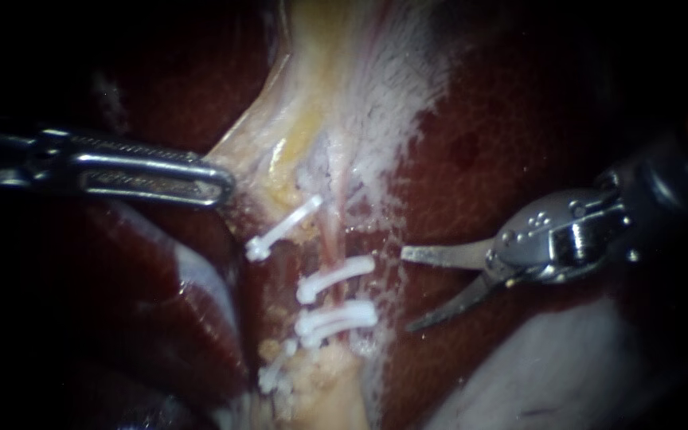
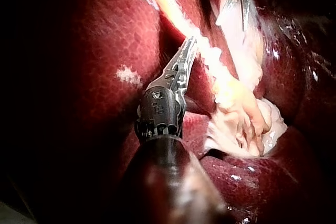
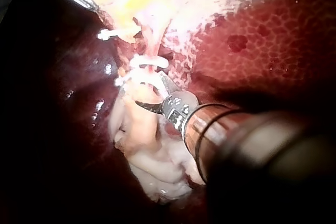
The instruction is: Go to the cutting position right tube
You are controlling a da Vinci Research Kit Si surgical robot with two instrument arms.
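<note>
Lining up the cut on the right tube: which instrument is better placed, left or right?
Right: the right instrument, jaws open, sits beside the clipped right tube; the left instrument is shut on pale tissue.

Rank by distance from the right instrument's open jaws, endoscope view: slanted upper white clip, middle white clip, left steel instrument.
1. Middle white clip, just left of the right instrument.
2. Slanted upper white clip, up-left.
3. Left steel instrument, far left, jaws shut on pale tissue.
</note>
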